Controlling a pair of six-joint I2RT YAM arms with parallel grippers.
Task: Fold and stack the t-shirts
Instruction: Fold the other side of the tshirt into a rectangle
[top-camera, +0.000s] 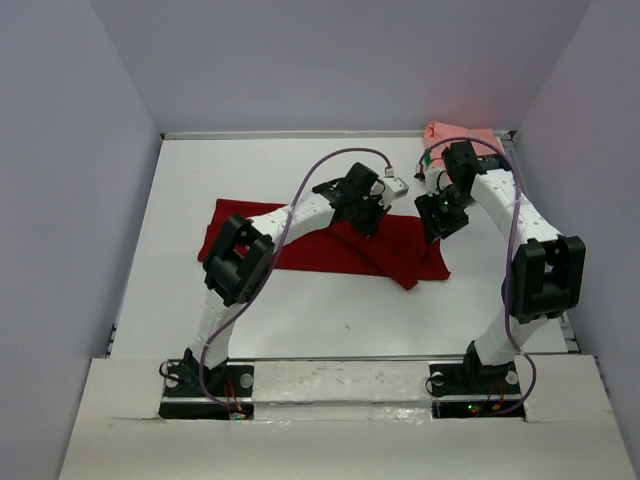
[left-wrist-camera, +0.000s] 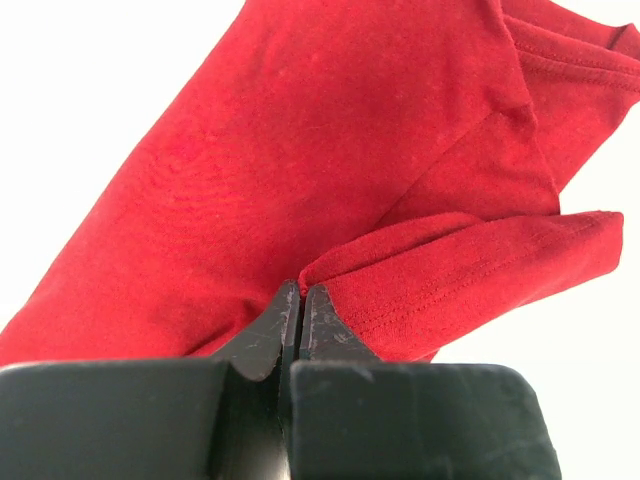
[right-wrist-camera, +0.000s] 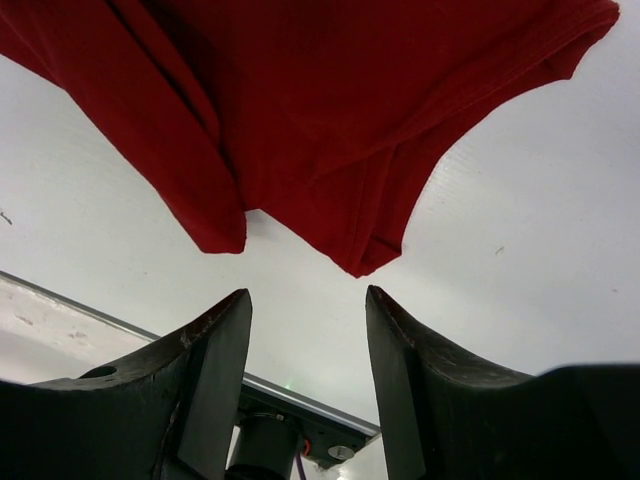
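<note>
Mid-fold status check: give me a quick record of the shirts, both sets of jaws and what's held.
red shirt: lying across mid table, rumpled at its right end
pink shirt: far right corner, apart from the red shirt
left jaws: shut on a fold at the red shirt's edge
right jaws: open, empty, over bare table just short of the red shirt's edge
stack: red shirt not yet on the pink shirt

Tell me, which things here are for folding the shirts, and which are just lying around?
For the job:
- red shirt, pinched by the left pincer
- pink shirt, in the far right corner
- right pincer, open above the red shirt's edge

Just there:
- purple cables on the arms
- white table
</note>
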